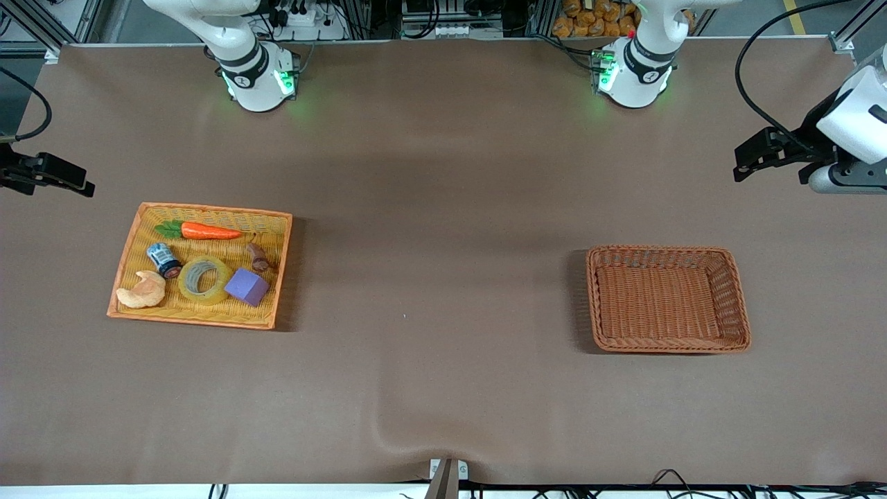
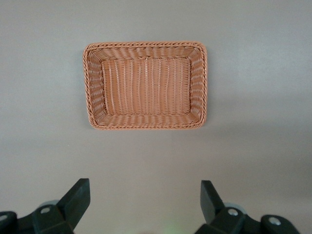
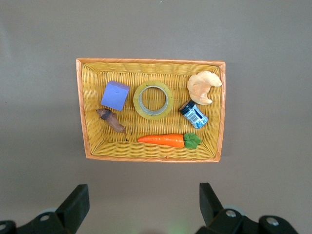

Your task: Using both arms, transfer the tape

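Note:
The tape (image 1: 204,279), a translucent yellowish roll with a grey core, lies flat in the yellow wicker tray (image 1: 208,210) toward the right arm's end of the table. In the right wrist view the tape (image 3: 153,99) sits between a purple block and a croissant toy. My right gripper (image 3: 144,192) hangs open and empty high above the table beside that tray, and shows at the frame's edge as the right gripper (image 1: 77,181). My left gripper (image 2: 145,187) is also open and empty, high up near the brown basket (image 2: 146,45); the front view catches the left gripper (image 1: 745,161).
The tray also holds a toy carrot (image 1: 208,231), a purple block (image 1: 247,286), a croissant toy (image 1: 143,291), a small blue can (image 1: 165,260) and a brown piece (image 1: 258,257). The brown wicker basket (image 1: 739,298) stands with nothing in it toward the left arm's end.

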### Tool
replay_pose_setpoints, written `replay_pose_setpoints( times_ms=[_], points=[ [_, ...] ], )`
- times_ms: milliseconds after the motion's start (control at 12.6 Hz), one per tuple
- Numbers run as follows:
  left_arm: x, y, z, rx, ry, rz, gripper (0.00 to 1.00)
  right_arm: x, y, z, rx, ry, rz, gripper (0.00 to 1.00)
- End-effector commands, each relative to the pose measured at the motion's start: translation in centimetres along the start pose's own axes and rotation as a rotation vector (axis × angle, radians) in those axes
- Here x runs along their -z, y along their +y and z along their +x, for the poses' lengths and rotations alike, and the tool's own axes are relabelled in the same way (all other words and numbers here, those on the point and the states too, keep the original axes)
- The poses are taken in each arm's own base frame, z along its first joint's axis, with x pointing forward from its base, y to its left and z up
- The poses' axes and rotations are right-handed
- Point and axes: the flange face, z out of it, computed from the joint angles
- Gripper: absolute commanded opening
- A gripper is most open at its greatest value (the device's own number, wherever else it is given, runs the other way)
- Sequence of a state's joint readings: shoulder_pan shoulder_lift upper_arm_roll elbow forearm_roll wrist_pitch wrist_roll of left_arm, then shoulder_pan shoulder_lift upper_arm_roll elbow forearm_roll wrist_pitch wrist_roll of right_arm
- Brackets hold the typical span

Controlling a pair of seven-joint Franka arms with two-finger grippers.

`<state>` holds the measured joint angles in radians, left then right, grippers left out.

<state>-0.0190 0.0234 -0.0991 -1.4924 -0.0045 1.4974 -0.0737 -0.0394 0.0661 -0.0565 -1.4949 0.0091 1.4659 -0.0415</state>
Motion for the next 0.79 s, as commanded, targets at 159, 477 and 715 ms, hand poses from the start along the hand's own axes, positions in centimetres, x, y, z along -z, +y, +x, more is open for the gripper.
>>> replay_pose_setpoints(
  times_ms=[159, 477, 715],
  points=[
    [0.62, -0.15, -0.08, -0.009, 0.004, -0.010, 1.00, 0.33, -0.09, 0.47, -0.007, 0.003, 0.000, 1.00],
    [0.54, -0.32, -0.02, -0.006, 0.002, -0.010, 1.00, 0.33, -0.22, 0.47, -0.003, 0.003, 0.003, 1.00],
    [0.54, -0.14, -0.03, -0.007, 0.002, -0.011, 1.00, 0.33, -0.23, 0.47, 0.000, 0.003, -0.011, 1.00]
  ],
)
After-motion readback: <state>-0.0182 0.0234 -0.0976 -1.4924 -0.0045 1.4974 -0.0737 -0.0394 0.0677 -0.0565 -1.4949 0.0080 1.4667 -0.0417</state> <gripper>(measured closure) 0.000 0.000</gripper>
